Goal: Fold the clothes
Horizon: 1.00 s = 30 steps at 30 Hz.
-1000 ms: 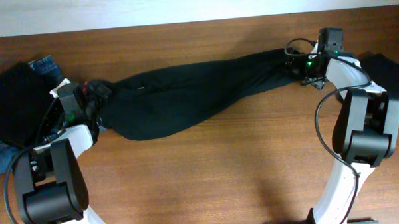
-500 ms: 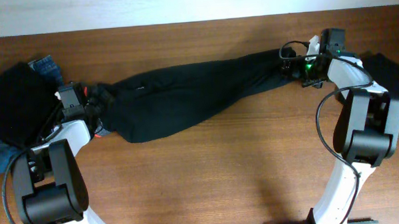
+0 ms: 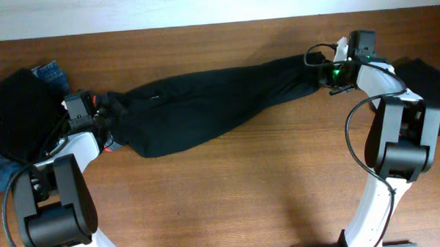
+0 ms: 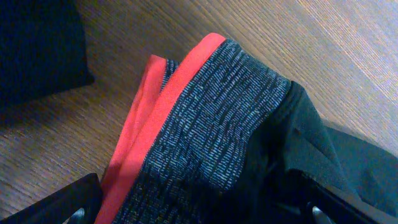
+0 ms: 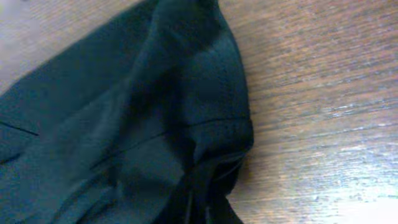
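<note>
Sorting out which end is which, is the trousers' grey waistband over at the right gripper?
No, the left wrist view shows the grey waistband and red-orange trim at the left gripper.

Wooden tabletop (image 3: 244, 181): black trousers (image 3: 205, 109) stretched left-right along far half. Black garment (image 3: 14, 116), blue jeans (image 3: 49, 71) lay at left edge; dark cloth (image 3: 431, 79) at right edge.

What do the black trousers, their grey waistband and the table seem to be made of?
The black trousers look like soft, matte cloth, perhaps a thin knit: they drape in loose folds without shine. The grey waistband looks like ribbed elastic knit, with flecked grey-black ribs and red-orange trim beside it. The table looks like wood or wood-look laminate: brown grain lines.
</note>
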{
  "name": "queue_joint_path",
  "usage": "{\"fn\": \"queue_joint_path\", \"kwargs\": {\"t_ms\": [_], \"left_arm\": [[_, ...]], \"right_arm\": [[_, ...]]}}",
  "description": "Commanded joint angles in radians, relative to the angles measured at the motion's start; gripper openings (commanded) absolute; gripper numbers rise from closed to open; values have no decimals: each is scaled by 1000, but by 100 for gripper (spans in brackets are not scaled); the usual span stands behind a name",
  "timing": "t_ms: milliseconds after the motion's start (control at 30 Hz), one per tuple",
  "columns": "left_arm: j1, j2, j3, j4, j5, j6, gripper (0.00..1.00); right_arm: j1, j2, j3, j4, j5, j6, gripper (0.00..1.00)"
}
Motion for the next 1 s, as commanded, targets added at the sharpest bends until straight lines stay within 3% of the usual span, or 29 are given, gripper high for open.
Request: {"fn": "queue_joint_path", "kwargs": {"t_ms": [0,200,467,567,767,967], "left_arm": [[1,19,-28,-43,34,-5,99],[2,19,-28,-89,33,-5,99],[2,18,-28,-229,26,22,99],[2,18,-28,-289,26,43,99],[32,-34,-28,-315,26,116,100],[90,-211,-28,-315,-40,174,99]], "right_arm": [[2,18,8,-19,47,-7,4],[-29,16,9,-121,46,-6,4],[-165,16,10,-469,47,11,4],[-218,16,9,-609,50,-61,4],[-254,16,9,-687,155,-97,4],[-254,16,9,-688,154,-97,4]]}}
